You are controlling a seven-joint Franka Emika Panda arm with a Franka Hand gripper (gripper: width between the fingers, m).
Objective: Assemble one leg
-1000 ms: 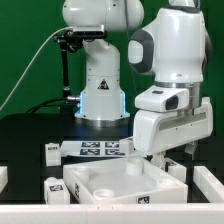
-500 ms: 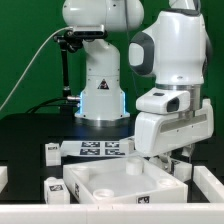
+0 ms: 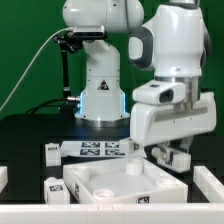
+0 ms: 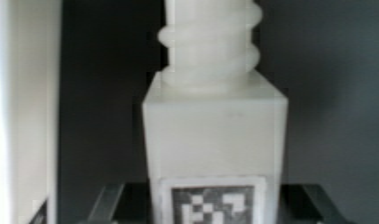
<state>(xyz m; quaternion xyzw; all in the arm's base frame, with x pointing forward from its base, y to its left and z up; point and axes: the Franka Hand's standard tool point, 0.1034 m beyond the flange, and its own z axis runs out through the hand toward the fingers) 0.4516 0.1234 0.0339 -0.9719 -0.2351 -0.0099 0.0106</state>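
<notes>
Clasping the leg [image 4: 212,120] — gripper [image 3: 172,156] low

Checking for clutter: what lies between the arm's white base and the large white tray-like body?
The thin flat white marker board, lying on the black table; the exterior view shows it.

Looked bright and even in the exterior view, lit from above. Shone clean white on the arm [image 3: 175,60], with soft grey shade on its under side. Swallowed the light on the black worktop [image 3: 30,135], so showed hardly any shadows there. Glowed blue low on the base [image 3: 100,85]. Came out small and a bit grainy, yet sharp enough. Looked dimmer and greyer in the wrist view. Went soft and fuzzy all over the leg [image 4: 212,125], too near the camera. Smeared the squares of its tag [image 4: 212,208]. Fell to plain dark behind the leg, with one pale, washed-out band at the edge.
</notes>
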